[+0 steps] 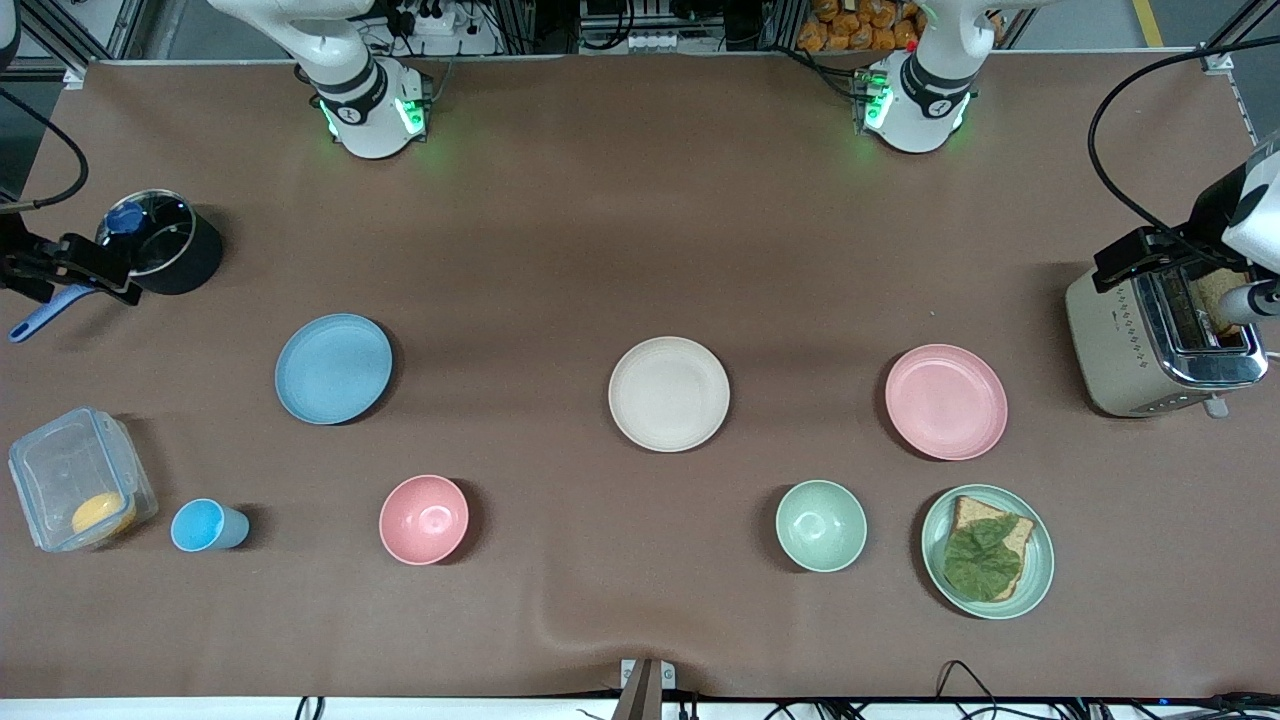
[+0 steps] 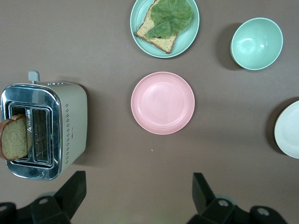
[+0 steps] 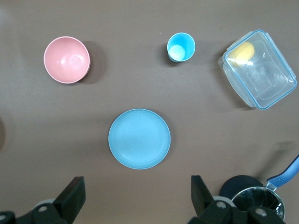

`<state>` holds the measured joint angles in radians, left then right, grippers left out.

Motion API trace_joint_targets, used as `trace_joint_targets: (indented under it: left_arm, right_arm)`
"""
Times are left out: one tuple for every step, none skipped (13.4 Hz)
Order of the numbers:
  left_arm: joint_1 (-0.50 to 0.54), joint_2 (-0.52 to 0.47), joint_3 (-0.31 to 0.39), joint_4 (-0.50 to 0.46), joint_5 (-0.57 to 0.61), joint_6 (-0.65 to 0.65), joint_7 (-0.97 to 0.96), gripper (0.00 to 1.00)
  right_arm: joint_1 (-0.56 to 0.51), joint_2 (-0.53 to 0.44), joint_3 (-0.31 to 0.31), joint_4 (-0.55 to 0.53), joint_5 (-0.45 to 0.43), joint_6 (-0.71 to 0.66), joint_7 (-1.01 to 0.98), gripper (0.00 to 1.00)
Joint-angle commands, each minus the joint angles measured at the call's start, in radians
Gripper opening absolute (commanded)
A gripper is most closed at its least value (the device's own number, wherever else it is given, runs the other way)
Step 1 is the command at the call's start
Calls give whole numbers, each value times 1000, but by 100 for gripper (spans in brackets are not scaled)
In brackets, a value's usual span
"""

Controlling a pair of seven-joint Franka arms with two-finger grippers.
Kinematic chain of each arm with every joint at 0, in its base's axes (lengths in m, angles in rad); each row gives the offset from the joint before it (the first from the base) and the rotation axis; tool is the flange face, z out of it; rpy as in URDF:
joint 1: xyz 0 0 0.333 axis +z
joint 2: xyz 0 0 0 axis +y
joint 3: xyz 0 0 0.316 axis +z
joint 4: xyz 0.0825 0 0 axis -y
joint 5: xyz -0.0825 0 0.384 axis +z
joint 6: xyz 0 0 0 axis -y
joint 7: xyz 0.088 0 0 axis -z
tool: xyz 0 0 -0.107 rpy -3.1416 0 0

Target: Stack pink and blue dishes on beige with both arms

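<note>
Blue plate (image 1: pixel 333 368) toward right arm's end, beige plate (image 1: pixel 669 393) mid-table, pink plate (image 1: pixel 946 401) toward left arm's end; all apart, unstacked. Likely light, stiff, thin: pinch at rim. Left gripper (image 2: pixel 138 196) wide open, empty, high over table beside pink. Right gripper (image 3: pixel 135 198) likewise beside blue.

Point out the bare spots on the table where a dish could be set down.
Bare cloth lies between the blue plate and beige plate, and from the plate row up to the arm bases. It is crowded around the pink plate, toaster, green plate and green bowl.
</note>
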<state>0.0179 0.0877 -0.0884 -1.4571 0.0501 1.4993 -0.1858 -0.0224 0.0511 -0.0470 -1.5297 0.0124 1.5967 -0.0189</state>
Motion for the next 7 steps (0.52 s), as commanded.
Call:
trace_joint_targets:
  left_arm:
    - [-3, -5, 9, 6, -10, -16, 11, 100]
    - [-6, -5, 9, 8, -9, -16, 11, 100]
    - [-6, -3, 9, 8, -4, -16, 9, 100]
    - [-6, -3, 9, 6, -4, -16, 9, 100]
    - [-4, 0, 10, 6, -4, -16, 8, 100]
    - [5, 7, 10, -2, -4, -14, 15, 100]
    - [7, 30, 10, -3, -4, -13, 11, 100]
  right_arm:
    - [-1, 1, 1, 3, -14, 2, 14, 100]
    - [1, 1, -1, 3, -14, 3, 16, 100]
    - [2, 1, -1, 3, -14, 3, 16, 100]
    - [2, 1, -1, 3, -14, 2, 16, 100]
    - [1, 1, -1, 3, -14, 0, 16, 100]
    - [2, 1, -1, 3, -14, 2, 16, 100]
    - [2, 1, -1, 3, -14, 0, 14, 100]
